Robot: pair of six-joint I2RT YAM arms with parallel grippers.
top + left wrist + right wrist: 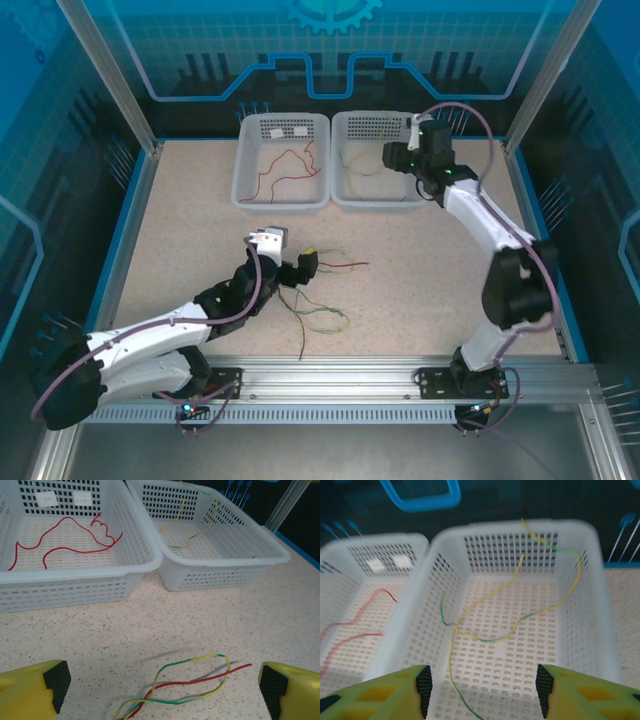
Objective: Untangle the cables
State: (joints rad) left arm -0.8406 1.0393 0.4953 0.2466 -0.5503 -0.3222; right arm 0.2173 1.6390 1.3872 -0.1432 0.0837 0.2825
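A tangle of red and green-yellow cables [318, 305] lies on the table in front of the left arm. In the left wrist view its red and green-yellow strands [192, 684] cross on the tabletop between my fingers. My left gripper [303, 266] [162, 680] is open, well above this tangle, with nothing held. A red cable [288, 165] [70, 537] lies in the left basket. A yellow-green cable [362, 160] [512, 622] lies in the right basket, one end draped over the far wall. My right gripper [393, 155] [482, 682] hangs open above that basket.
Two white perforated baskets stand side by side at the back: the left basket [283, 204] [75, 572] and the right basket [375, 205] [225, 562] [420, 630]. Blue enclosure walls and aluminium posts ring the speckled table [190, 230].
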